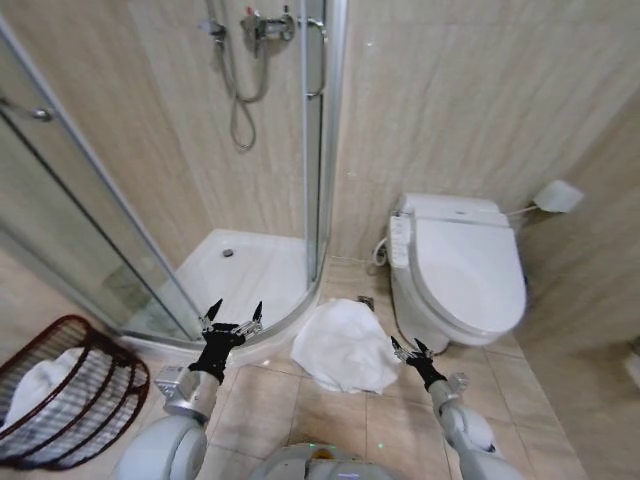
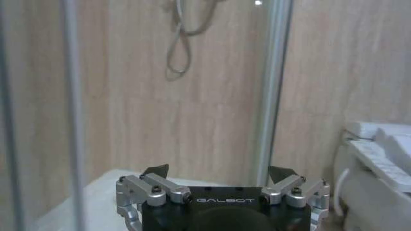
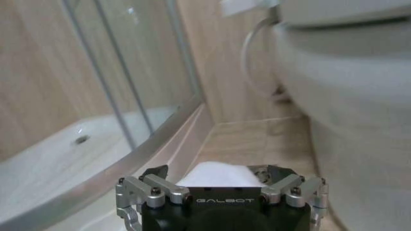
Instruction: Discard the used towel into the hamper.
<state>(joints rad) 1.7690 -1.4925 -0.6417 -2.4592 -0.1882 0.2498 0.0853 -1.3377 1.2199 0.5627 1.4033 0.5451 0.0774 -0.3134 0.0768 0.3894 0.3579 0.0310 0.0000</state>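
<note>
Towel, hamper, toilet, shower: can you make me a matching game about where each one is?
Things:
1. towel
2. hamper
3. toilet
4. left gripper

Places:
A. far left on the floor, with something white inside
B. against the wall on the right, lid shut
C. crumpled on the floor tiles between shower and toilet
D. open, held over the shower's curved edge

Pairs: 1-C, 2-A, 3-B, 4-D

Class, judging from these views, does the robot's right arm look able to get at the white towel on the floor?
Probably yes. The right gripper hangs open just beside the towel, which lies on bare tiles between the shower tray and the toilet. Nothing stands between them.
</note>
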